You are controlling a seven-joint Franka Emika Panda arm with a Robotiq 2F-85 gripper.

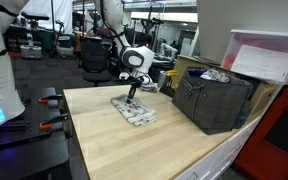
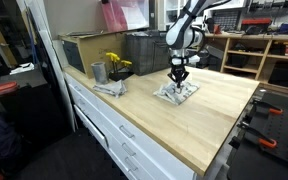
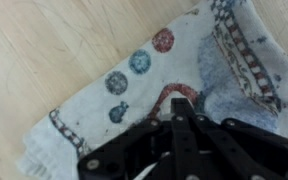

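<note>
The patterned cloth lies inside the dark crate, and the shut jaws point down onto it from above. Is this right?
Not quite. The patterned cloth is not inside the dark crate. It lies flat on the wooden table, apart from the crate, as both exterior views show. The rest holds: the shut jaws point down onto it from above.

Your wrist view is blurred. There the cloth (image 3: 134, 85) is cut by the top edge, and the gripper (image 3: 181, 103) covers its lower part. You can read its printed motifs. In both exterior views, contact between the closed jaws and the cloth is too small for you to judge. Bin (image 1: 219, 100) contents: indistinct.
</note>
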